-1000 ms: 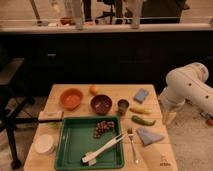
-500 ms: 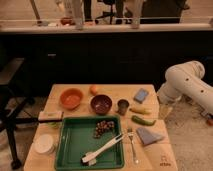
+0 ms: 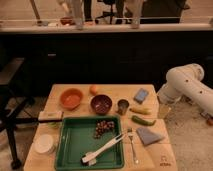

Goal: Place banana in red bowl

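The small yellow banana [image 3: 139, 110] lies on the wooden table's right side, between a dark cup [image 3: 123, 106] and a dark green vegetable [image 3: 143, 120]. Across the table at the back left sits the orange-red bowl [image 3: 71, 98], with nothing in it. My white arm comes in from the right. Its gripper [image 3: 163, 108] hangs just off the table's right edge, right of the banana and apart from it. The gripper is open and holds nothing.
A maroon bowl [image 3: 101, 104] and an orange fruit [image 3: 94, 89] lie between the banana and the red bowl. A blue sponge [image 3: 141, 95] is at the back right. In front are a green tray [image 3: 75, 150] with a white brush [image 3: 102, 149], a fork [image 3: 133, 145] and a grey cloth [image 3: 148, 135].
My arm has shifted a little to the left, toward the table's right edge. Nothing on the table has moved.
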{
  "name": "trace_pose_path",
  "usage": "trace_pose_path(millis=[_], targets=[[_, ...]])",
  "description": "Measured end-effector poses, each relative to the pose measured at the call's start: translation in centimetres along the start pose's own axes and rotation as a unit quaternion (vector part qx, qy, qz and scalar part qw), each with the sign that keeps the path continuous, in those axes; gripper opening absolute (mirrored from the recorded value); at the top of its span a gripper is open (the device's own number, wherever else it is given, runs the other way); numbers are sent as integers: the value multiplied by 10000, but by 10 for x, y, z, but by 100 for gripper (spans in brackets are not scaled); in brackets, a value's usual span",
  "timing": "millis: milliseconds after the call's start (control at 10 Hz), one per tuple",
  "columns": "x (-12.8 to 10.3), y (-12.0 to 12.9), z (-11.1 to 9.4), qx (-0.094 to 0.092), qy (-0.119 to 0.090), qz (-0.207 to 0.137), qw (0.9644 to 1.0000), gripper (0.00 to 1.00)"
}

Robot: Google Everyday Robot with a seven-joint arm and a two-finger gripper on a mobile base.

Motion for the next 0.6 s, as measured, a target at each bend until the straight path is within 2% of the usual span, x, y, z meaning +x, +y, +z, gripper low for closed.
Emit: trace_pose_path(millis=[300, 600], targets=[[-2, -31, 10, 180, 43, 33, 9998, 80], [1, -55, 34, 205, 68, 105, 9997, 80]])
